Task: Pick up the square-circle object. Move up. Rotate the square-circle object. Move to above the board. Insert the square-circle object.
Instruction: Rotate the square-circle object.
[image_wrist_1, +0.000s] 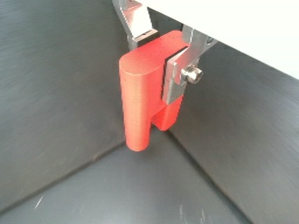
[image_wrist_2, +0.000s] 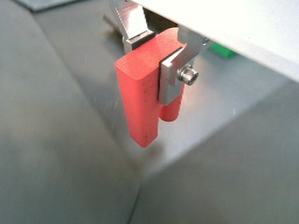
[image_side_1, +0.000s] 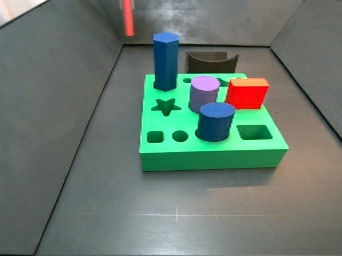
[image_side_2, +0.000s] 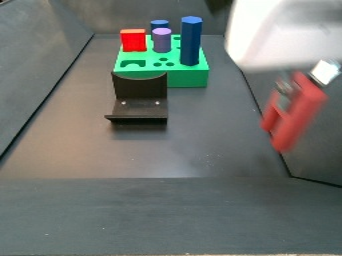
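Observation:
My gripper (image_wrist_1: 162, 51) is shut on the square-circle object (image_wrist_1: 142, 96), a salmon-red slab that hangs down from the silver fingers (image_wrist_1: 179, 77) with its notched end lowest. Both wrist views show this grip, and the slab (image_wrist_2: 140, 96) hangs over bare floor. In a side view the gripper (image_side_2: 302, 84) is blurred at the right, holding the slab (image_side_2: 290, 112) high above the floor, well away from the green board (image_side_2: 190, 76). In a side view only the slab (image_side_1: 128, 15) shows, at the top edge, behind the board (image_side_1: 214, 158).
On the board stand a tall blue hexagonal prism (image_side_1: 164, 60), a purple cylinder (image_side_1: 203, 93), a short blue cylinder (image_side_1: 215, 120) and a bright red cube (image_side_1: 247, 94). The dark fixture (image_side_1: 207, 62) stands beside the board, also in a side view (image_side_2: 139, 101). Dark walls enclose the floor.

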